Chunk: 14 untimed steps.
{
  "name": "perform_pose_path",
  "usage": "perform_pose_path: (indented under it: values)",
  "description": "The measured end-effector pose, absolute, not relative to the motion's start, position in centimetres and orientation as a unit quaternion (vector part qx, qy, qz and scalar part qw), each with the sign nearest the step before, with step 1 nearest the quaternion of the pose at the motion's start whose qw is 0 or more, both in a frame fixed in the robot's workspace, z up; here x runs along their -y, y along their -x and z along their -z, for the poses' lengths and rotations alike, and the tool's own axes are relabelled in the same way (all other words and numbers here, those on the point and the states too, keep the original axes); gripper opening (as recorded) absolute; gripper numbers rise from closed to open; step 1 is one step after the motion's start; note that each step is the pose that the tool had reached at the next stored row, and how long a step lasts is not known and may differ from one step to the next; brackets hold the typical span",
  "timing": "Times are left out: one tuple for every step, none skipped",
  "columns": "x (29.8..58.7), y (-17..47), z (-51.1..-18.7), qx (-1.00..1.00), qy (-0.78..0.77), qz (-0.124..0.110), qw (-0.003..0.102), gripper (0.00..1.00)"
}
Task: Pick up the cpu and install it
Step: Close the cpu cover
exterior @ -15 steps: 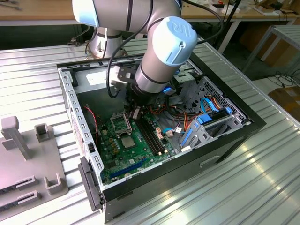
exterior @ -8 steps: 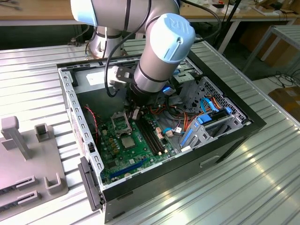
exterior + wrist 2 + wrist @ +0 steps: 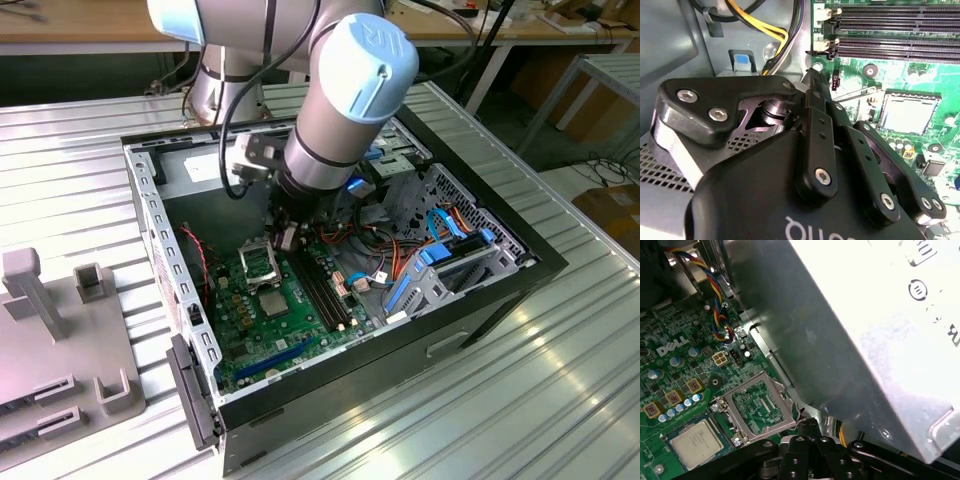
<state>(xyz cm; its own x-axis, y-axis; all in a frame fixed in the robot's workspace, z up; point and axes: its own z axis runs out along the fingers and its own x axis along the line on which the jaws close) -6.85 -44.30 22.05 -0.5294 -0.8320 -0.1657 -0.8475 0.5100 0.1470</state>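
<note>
One cpu [image 3: 695, 442] is seated in the socket [image 3: 715, 432], load frame [image 3: 757, 407] raised. End effector [image 3: 812, 80] is positioned just beside it; its jaws are closed.

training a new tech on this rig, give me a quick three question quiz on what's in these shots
1. True or false: the gripper holds the cpu.
2. The metal frame beside the cpu is: A) swung open, B) shut over the cpu, C) missing.
3. Fill in: the motherboard is ____ in colour.
Key: 1 false, the cpu sits on the motherboard; 2 A; 3 green.
</note>
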Motion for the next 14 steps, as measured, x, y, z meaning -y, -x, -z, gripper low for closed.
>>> perform_pose_path:
  values:
    - [44.3, 6.9, -22.1, -0.868, 0.484, -0.105, 0.037, 0.11]
    - [44.3, 6.9, -22.3, -0.868, 0.484, -0.105, 0.037, 0.11]
    - [44.3, 7.0, -22.4, -0.868, 0.484, -0.104, 0.036, 0.11]
    - [44.3, 7.0, -22.4, -0.868, 0.484, -0.104, 0.036, 0.11]
    - [44.3, 7.0, -22.5, -0.868, 0.484, -0.104, 0.036, 0.11]
    - [44.3, 7.0, -22.6, -0.868, 0.484, -0.104, 0.036, 0.11]
    - [44.3, 7.0, -22.7, -0.868, 0.484, -0.103, 0.036, 0.11]
    - [44.3, 7.0, -22.8, -0.868, 0.484, -0.103, 0.036, 0.11]
    - [44.3, 7.0, -22.9, -0.868, 0.484, -0.103, 0.035, 0.11]
    - [44.3, 7.0, -23.0, -0.868, 0.484, -0.103, 0.035, 0.11]
    - [44.3, 7.0, -23.1, -0.868, 0.484, -0.102, 0.035, 0.11]
    - [44.3, 7.0, -23.1, -0.868, 0.484, -0.102, 0.035, 0.11]
    - [44.3, 7.0, -23.2, -0.868, 0.484, -0.102, 0.035, 0.11]
    - [44.3, 7.1, -23.3, -0.868, 0.484, -0.101, 0.035, 0.11]
